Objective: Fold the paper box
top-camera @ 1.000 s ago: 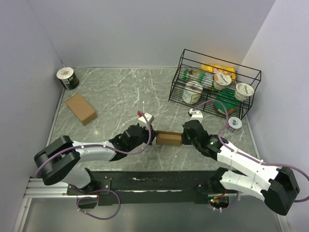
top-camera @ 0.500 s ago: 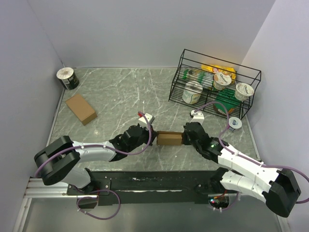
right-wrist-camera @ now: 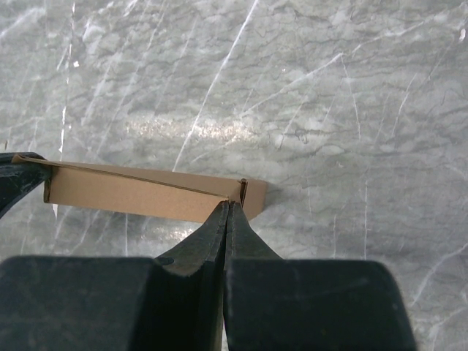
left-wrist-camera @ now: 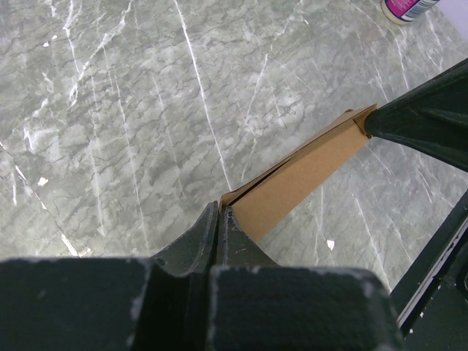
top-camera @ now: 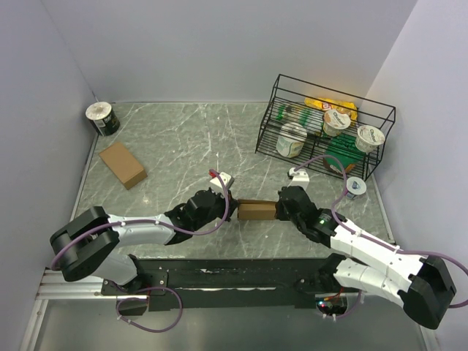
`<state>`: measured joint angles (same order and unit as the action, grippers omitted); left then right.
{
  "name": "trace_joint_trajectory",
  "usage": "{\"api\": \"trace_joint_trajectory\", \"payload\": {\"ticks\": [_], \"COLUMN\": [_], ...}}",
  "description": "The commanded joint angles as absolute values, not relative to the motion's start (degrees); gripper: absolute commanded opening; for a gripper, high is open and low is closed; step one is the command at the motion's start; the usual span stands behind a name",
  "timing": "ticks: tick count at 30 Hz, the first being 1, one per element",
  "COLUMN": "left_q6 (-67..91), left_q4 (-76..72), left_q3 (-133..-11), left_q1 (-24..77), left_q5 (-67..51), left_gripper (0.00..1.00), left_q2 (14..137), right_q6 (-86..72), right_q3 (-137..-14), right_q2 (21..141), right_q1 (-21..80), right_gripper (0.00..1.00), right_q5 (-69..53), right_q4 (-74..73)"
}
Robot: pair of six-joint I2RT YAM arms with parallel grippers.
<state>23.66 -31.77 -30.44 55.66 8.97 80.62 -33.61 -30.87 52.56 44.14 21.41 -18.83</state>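
My left gripper (top-camera: 233, 210) is closed, jaws pressed together, its tips at the left end of the paper box (top-camera: 256, 210). The box is held up off the table (top-camera: 175, 146) at the near middle between both arms, with its long axis running left-right. My right gripper (top-camera: 278, 208) is closed too, tips at the box's right end, so each arm is equally near along that axis; each nips a thin cardboard edge.
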Motion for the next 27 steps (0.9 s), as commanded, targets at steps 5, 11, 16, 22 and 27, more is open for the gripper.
{"api": "trace_joint_trajectory", "payload": {"ticks": [5, 11, 16, 22, 27], "left_q6": [23.38, 23.03, 22.41, 21.71, 21.62], "left_q4": [-30.06, -29.62, -29.88, -30.85, -31.11], "left_q3": [-31.46, -31.03, -30.85, -30.85, -30.76], "left_q1": [56.07, 56.07, 56.07, 56.07, 56.07], "left_q5": [10.02, 10.98, 10.72, 9.76, 9.4], "left_gripper": [0.01, 0.01, 0.01, 0.01, 0.01], "left_q2": [78.66, 77.52, 77.43, 77.61, 77.87], "right_q6": [-34.28, -35.59, -36.04, -35.68, -35.68], "right_q3": [-31.02, -32.43, -33.75, -35.15, -35.6], "right_q2": [55.81, 56.87, 54.85, 55.46, 57.74], "right_q1": [44.74, 45.18, 45.17, 45.18, 45.17], "right_gripper": [0.0, 0.0, 0.0, 0.0, 0.0], "right_q5": [21.53, 23.47, 25.04, 25.49, 24.87], "right_q4": [-27.86, -29.97, -33.21, -34.89, -34.54]}}
